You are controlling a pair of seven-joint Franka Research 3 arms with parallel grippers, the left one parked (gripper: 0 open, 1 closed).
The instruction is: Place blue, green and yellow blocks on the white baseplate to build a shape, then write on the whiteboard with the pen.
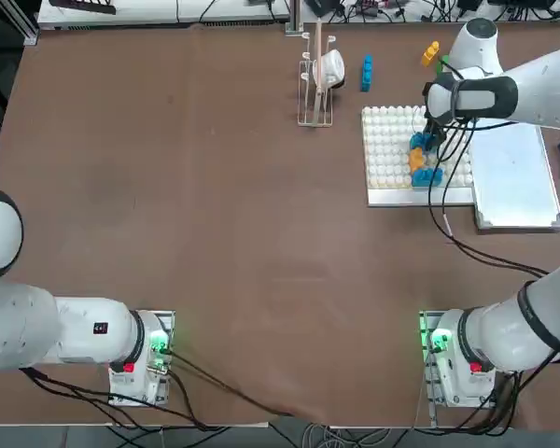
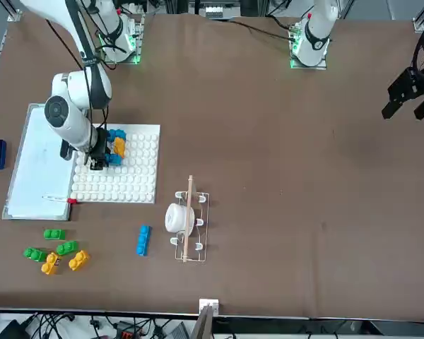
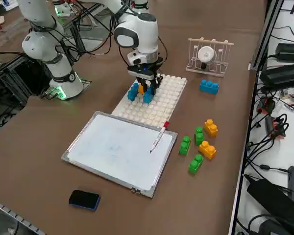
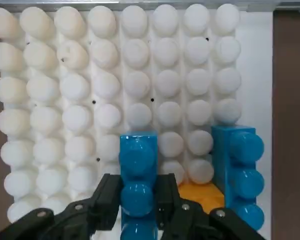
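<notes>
Blue block (image 4: 137, 182) lengthwise between fingers (image 4: 108, 197)

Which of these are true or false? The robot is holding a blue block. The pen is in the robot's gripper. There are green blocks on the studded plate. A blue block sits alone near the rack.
1. True: the right gripper is shut on a blue block over the white baseplate.
2. False: the pen lies on the whiteboard.
3. False: the green blocks lie on the table beside the whiteboard.
4. True: a lone blue block lies by the rack.
</notes>
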